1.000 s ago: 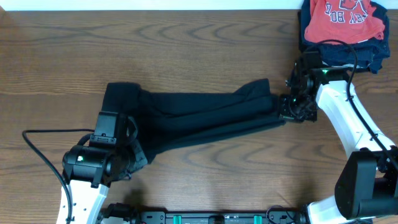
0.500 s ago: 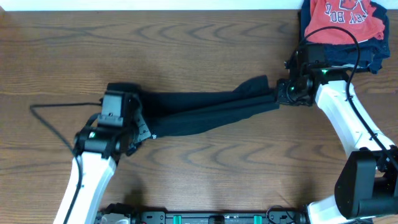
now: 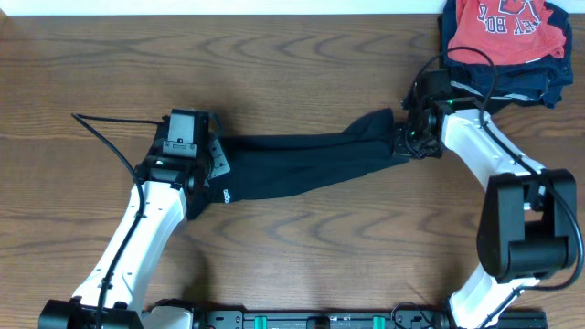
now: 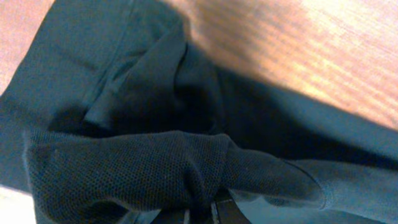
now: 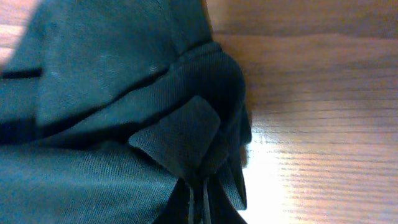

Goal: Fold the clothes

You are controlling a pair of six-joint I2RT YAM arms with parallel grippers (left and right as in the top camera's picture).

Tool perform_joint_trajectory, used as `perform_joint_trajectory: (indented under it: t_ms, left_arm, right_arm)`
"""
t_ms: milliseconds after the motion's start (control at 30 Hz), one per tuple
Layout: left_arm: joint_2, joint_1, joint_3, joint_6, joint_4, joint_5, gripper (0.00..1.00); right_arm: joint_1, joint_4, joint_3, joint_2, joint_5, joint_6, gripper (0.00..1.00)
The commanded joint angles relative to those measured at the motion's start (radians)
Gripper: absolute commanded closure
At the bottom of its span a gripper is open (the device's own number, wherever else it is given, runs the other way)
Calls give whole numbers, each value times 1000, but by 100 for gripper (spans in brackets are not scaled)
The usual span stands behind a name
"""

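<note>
The black T-shirt (image 3: 302, 164) lies stretched in a long bunched band across the middle of the wooden table (image 3: 302, 265). My left gripper (image 3: 212, 169) is shut on its left end, and the cloth fills the left wrist view (image 4: 124, 168). My right gripper (image 3: 402, 143) is shut on its right end. In the right wrist view a pinched fold (image 5: 180, 137) rises from between the closed fingers. A small white mark (image 3: 224, 193) shows on the shirt near the left gripper.
A pile of other clothes sits at the back right corner: a red shirt with white lettering (image 3: 507, 27) on top of dark navy garments (image 3: 512, 73). A black cable (image 3: 110, 137) runs left of the left arm.
Both grippers have moved away from me, toward the back of the table, carrying the shirt's ends. The shirt has gathered into a narrower band. The left arm has reached out further.
</note>
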Motion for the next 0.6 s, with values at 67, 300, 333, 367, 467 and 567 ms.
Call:
perform_joint_trajectory:
  t_ms: [67,300,333,367,467,567]
  left_arm:
    - [-5,4,23,43,80,-27,94]
    - [1,4,23,89,124,-27,94]
    - [5,4,23,104,129,-27,94]
    - [11,4,23,121,137,-27,94]
    - [40,4,23,141,150,-48,94]
    - [90,4,23,145,140,-49,94]
  right_arm:
    - [18,10,8,24,-1,-13,99]
    - [18,28,8,24,-2,-13,99]
    - [18,28,8,24,-1,-13,99]
    - [18,29,8,24,-1,-13,99]
    - [18,32,8,24,-1,-13,99]
    - [18,35,8,24,-1,-13,99]
